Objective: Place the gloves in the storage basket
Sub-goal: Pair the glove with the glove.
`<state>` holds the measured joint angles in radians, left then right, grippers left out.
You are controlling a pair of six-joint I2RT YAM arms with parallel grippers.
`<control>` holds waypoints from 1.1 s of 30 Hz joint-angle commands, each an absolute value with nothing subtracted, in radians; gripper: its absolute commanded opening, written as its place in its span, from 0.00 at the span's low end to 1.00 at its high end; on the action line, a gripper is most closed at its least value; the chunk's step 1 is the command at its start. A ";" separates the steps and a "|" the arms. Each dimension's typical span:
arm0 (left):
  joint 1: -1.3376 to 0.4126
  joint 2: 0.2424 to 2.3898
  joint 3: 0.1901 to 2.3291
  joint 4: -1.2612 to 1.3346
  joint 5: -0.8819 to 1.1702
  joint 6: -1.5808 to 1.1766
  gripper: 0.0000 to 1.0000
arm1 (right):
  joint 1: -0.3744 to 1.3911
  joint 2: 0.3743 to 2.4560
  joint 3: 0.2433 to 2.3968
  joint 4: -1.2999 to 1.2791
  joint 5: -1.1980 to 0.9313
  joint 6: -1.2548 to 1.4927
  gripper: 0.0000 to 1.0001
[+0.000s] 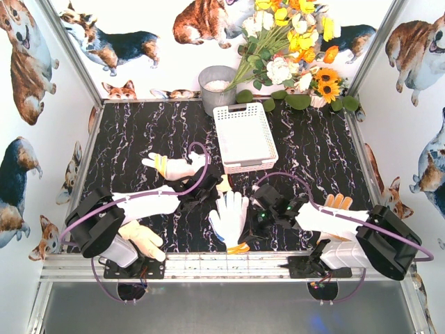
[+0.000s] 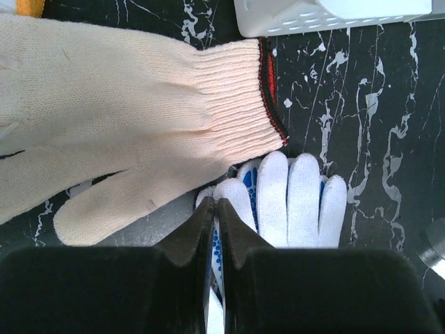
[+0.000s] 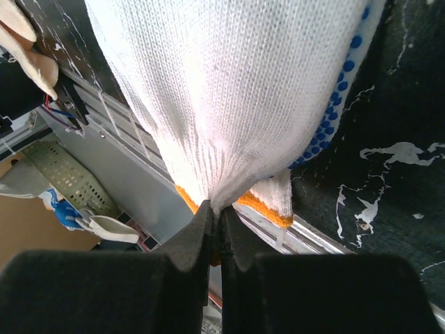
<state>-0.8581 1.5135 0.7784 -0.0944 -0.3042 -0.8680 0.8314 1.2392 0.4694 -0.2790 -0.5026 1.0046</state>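
- At the near left edge of the black, white-veined table [image 1: 313,149] lies a buff glove [image 1: 142,239] of soft knit, partly under the left arm.
- Farther back lies a banded glove [image 1: 174,165]. It is white with a yellow band, flat on the table, its fingers pointing left, just left of the basket [image 1: 243,136].
- The left wrist view shows a cream glove [image 2: 139,104] of fine knit with a ribbed cuff edged in dark red. The cuff lies near the basket's corner and beside the fingertips of the dotted glove [image 2: 288,195].
- The left jaws are pressed together, their tips over the dotted glove's fingers. Whether any fabric is caught cannot be told.
- A round grey metal bucket [image 1: 217,87] stands at the back wall, just behind the basket's left corner.
- The basket is white plastic and rectangular, with slotted lattice sides and a flared rim. It stands at the middle back of the table, and every glove in view lies outside it.
- The dotted glove is white knit with blue dots on one face and an orange cuff. It lies between the arms in front of the basket, fingers toward it, cuff at the near edge.
- The right jaws are pressed together, pinching bunched knit of this glove at its orange cuff.
- Yellow, white and orange flowers [image 1: 292,49] with green leaves fill the back right corner.
- A tan-fingered glove [image 1: 338,202] shows from behind the right arm, mostly hidden.
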 commanded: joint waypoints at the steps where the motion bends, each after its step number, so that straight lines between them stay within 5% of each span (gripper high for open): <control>1: -0.861 1.511 0.766 -0.084 -0.330 -0.877 0.00 | 0.844 1.247 0.503 -0.242 -0.502 1.014 0.00; 29: -0.861 1.636 0.780 -0.069 -0.353 -0.878 0.00 | 0.857 1.354 0.522 -0.278 -0.489 0.965 0.00; 33: -0.861 1.625 0.776 -0.093 -0.363 -0.878 0.00 | 0.857 1.332 0.557 -0.351 -0.461 0.929 0.16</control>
